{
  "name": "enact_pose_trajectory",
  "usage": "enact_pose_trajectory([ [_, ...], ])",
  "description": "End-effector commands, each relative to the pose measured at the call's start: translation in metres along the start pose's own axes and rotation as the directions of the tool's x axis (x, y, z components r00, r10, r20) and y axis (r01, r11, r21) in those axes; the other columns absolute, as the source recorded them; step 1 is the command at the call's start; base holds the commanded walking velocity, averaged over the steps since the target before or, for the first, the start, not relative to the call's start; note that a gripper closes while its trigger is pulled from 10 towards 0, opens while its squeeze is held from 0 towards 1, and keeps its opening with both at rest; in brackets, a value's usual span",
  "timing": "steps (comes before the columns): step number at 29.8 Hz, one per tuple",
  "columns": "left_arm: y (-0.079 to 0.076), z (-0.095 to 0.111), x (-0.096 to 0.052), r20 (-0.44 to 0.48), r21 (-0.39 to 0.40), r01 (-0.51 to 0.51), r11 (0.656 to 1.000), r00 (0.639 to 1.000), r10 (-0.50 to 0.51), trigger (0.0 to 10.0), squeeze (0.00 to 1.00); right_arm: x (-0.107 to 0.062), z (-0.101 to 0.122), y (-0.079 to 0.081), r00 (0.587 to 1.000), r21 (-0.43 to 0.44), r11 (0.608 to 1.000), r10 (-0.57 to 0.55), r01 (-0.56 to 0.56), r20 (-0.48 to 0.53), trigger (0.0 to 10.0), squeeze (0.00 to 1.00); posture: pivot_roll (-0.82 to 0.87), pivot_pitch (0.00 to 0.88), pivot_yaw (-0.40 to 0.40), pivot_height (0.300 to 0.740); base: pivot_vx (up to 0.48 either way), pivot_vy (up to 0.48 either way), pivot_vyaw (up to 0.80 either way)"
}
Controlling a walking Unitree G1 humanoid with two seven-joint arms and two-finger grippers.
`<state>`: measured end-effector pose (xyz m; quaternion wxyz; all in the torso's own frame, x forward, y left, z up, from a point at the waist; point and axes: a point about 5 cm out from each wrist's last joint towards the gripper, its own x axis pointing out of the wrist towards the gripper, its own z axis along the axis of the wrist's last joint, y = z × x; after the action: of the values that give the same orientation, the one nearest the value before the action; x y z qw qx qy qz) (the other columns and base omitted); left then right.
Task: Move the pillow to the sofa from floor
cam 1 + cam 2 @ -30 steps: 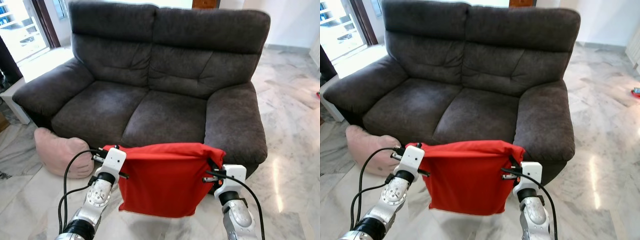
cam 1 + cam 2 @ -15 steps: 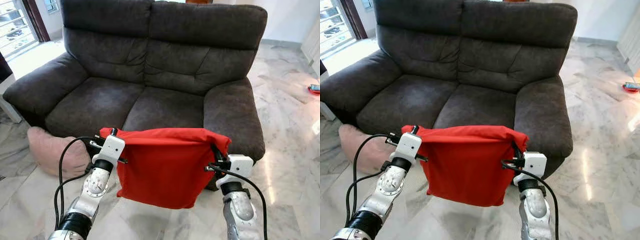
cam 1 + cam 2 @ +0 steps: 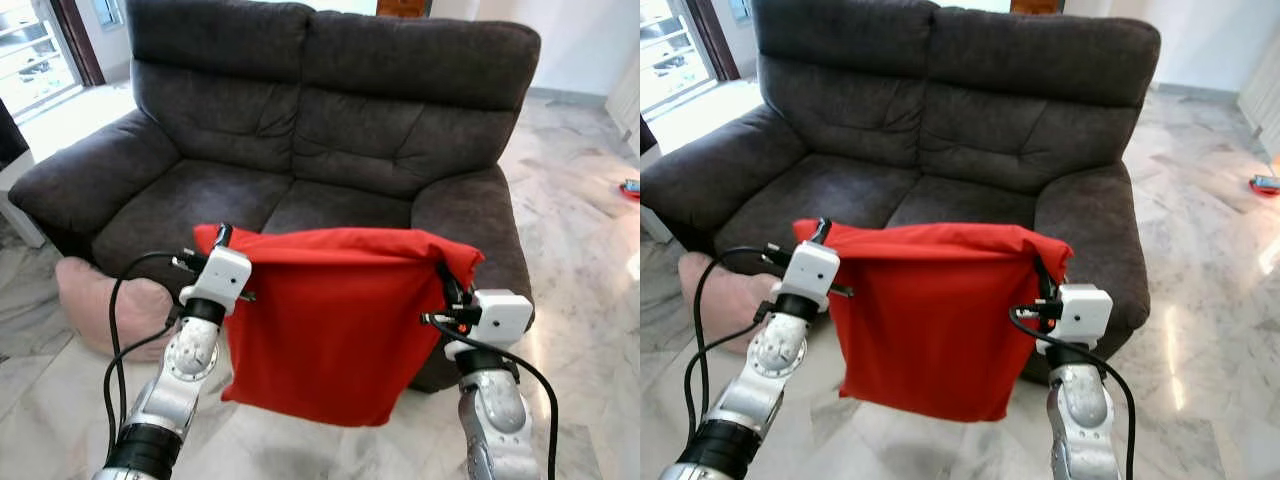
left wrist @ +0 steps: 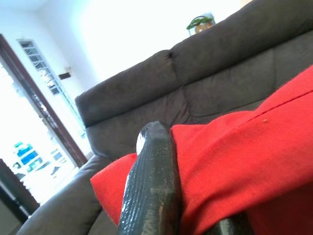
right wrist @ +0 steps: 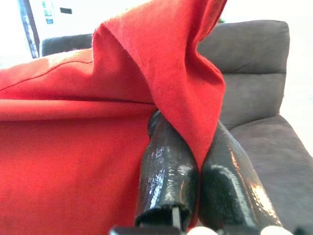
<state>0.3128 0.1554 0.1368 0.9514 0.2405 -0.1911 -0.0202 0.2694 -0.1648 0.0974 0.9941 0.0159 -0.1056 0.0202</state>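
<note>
A red pillow hangs in the air between my two arms, in front of the dark grey sofa. My left gripper is shut on the pillow's upper left corner, and in the left wrist view a black finger presses into the red cloth. My right gripper is shut on the upper right corner; both black fingers pinch a fold of red fabric. The pillow's lower edge hangs just in front of the seat's front edge.
A pink pillow lies on the marble floor by the sofa's left front corner. A white low table stands beside the left armrest. A small coloured object lies on the floor far right.
Both grippers have lifted the red pillow higher, so it now covers more of the sofa's seat front. The camera has shifted slightly.
</note>
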Motion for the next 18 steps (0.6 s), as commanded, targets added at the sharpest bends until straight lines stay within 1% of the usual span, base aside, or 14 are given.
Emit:
enact_pose_trajectory([
  [1,0.026,0.011,0.007,0.057,0.017,-0.118,0.993,0.992,0.116,10.0,0.00,0.002,0.013,-0.011,0.996,-0.006,0.998,-0.068,0.068,0.056,10.0,0.00,0.00,0.000,-0.030,0.740,0.277,0.000,0.00],
  [4,0.029,0.020,0.012,0.072,0.017,-0.137,0.990,0.988,0.136,10.0,0.00,0.004,0.023,-0.007,0.996,0.003,0.998,-0.055,0.055,0.066,10.0,0.00,0.00,0.000,-0.028,0.740,0.287,0.000,0.00],
  [11,0.031,0.027,0.015,0.083,0.018,-0.144,0.989,0.986,0.142,10.0,0.00,0.007,0.029,-0.003,0.997,0.025,0.999,-0.043,0.042,0.058,10.0,0.00,0.00,0.000,-0.028,0.740,0.299,0.000,0.00],
  [13,0.031,0.029,0.016,0.086,0.017,-0.145,0.989,0.986,0.143,10.0,0.00,0.008,0.030,-0.002,0.998,0.021,0.999,-0.041,0.040,0.055,10.0,0.00,0.00,0.000,-0.028,0.740,0.307,0.000,-0.58],
  [17,0.032,0.031,0.018,0.089,0.016,-0.148,0.989,0.985,0.146,10.0,0.00,0.010,0.032,-0.001,0.998,0.035,0.999,-0.031,0.029,0.047,10.0,0.00,0.00,0.000,-0.033,0.740,0.304,0.000,-0.80],
  [18,0.032,0.033,0.019,0.090,0.014,-0.151,0.989,0.985,0.149,10.0,0.00,0.010,0.034,0.001,0.998,0.026,0.999,-0.021,0.020,0.052,10.0,0.00,0.00,0.000,-0.035,0.740,0.307,0.000,0.00],
])
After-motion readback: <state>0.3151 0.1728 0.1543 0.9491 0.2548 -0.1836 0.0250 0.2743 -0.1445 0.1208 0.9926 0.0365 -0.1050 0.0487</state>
